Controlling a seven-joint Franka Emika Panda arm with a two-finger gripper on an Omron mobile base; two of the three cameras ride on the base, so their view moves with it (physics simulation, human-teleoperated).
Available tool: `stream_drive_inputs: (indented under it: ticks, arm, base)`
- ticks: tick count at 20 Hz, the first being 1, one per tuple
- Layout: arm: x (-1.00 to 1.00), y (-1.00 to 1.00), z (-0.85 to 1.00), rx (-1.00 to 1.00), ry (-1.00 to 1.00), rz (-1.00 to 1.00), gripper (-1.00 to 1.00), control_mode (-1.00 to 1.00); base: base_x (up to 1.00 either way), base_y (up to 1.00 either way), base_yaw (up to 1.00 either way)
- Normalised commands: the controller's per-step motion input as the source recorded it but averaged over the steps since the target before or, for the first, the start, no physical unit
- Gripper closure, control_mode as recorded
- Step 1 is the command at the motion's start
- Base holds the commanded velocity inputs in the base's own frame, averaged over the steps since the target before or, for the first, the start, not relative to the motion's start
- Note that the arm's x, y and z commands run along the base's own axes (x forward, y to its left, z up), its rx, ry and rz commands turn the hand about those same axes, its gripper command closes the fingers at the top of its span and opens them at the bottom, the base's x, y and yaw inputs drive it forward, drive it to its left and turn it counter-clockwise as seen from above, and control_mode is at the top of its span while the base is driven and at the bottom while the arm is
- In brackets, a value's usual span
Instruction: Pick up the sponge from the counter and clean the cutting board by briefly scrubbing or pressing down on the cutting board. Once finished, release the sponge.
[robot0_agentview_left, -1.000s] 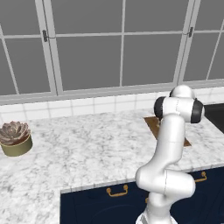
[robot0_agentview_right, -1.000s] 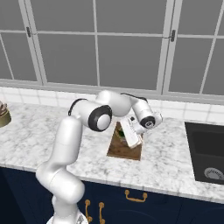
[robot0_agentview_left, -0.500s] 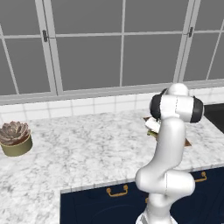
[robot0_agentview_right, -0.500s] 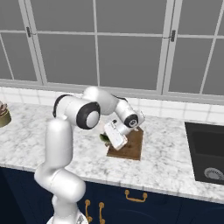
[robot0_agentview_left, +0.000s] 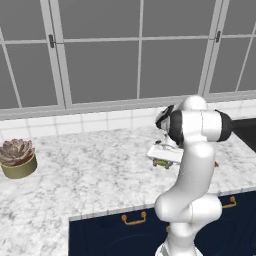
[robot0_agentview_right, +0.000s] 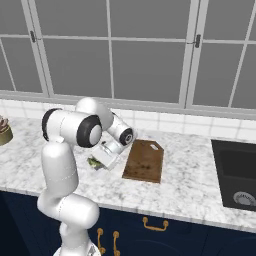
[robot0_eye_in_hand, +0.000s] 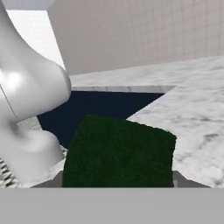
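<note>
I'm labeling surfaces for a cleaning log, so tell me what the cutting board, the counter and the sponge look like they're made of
Cutting board: looks like wood, matte brown with darker grain streaks.
Counter: appears to be marbled stone, white with grey veining, a smooth finish.
Sponge: dark green with a rough, dull face, likely a scouring layer; a yellowish-green edge shows in the right base view. The gripper holds it.

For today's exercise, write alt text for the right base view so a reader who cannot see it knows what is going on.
A white robot arm bends low over a marbled counter, its gripper carrying a dark green sponge just left of a brown wooden cutting board. A dark sink sits at the right, with grey windows behind and navy cabinets below.
</note>
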Motion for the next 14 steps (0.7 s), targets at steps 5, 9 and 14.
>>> stream_drive_inputs:
  ticks: [5, 9, 14]
  arm:
    - [-0.11, -0.88, 0.97, 0.35, -0.41, -0.06, 1.00, -1.00]
    - [0.37, -1.00, 0.85, 0.20, -0.32, -0.03, 1.00, -1.00]
    - [0.47, -1.00, 0.43, 0.00, -0.02, -0.21, 1.00, -1.00]
  base:
    - [0.00, 0.00, 0.00]
    - [0.00, 0.00, 0.00]
    - [0.00, 0.00, 0.00]
